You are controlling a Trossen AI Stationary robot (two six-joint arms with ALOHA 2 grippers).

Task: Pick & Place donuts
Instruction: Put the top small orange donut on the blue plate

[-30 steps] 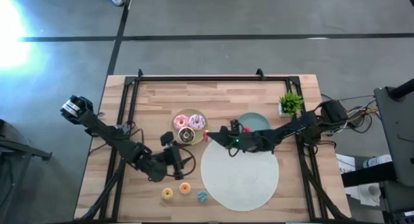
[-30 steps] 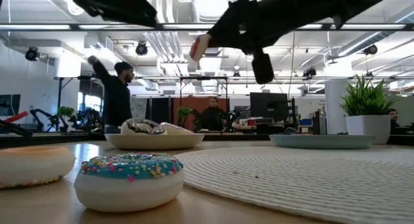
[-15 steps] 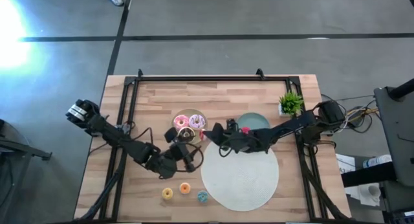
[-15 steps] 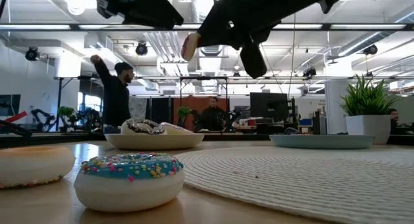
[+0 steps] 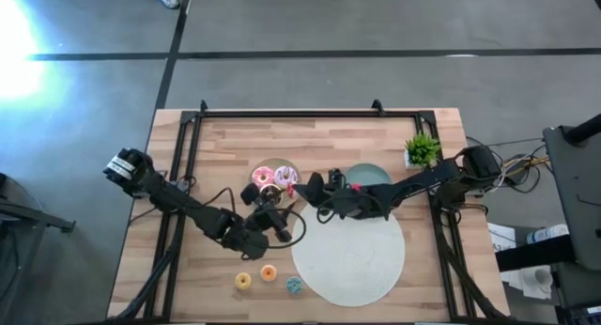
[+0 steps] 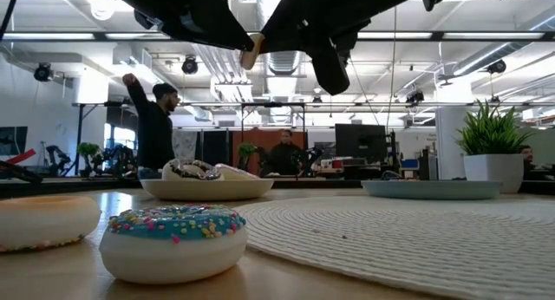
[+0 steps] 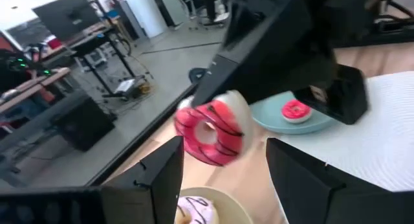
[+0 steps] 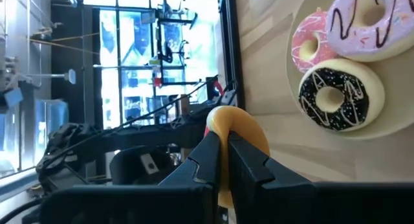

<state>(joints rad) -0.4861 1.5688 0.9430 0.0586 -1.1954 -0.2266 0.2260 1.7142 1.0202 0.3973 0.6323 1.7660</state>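
Looking down on the wooden desk (image 5: 225, 142), I see my right pincer (image 5: 302, 190) clamped tight on a mini red donut (image 7: 210, 129), raised in the air. The wrist camera shows that ring edge-on, squeezed between the two dark fingers (image 8: 249, 160). Just beneath and beside this pincer sits the beige plate (image 5: 258, 168), holding the three larger donuts: the pink one (image 8: 309, 41), the purple-white one (image 8: 365, 20) and the brown-white iced one (image 8: 339, 98), all lying flat and touching one another. On the pincer's other side, along its own arm, is the teal plate (image 5: 374, 177) with another small red donut (image 7: 295, 111) lying on it.

My left pincer (image 5: 282, 224) hangs with its fingers (image 7: 162, 172) half open and nothing between them, close to the right one, at the edge of the big white round mat (image 5: 352, 255). Nearer the desk's front edge from it lie three minis well apart from the plates: a yellow donut (image 5: 243, 281), an orange donut (image 5: 269, 272) and a blue sprinkled donut (image 6: 173, 241).

The desk is pale wood planks with a black frame around it, and a small potted plant (image 5: 422, 150) stands near the right arm's base. Beyond the desk the room is an open workshop: ceiling lights, monitors, and a person in dark clothes (image 6: 154, 127) with one arm raised.
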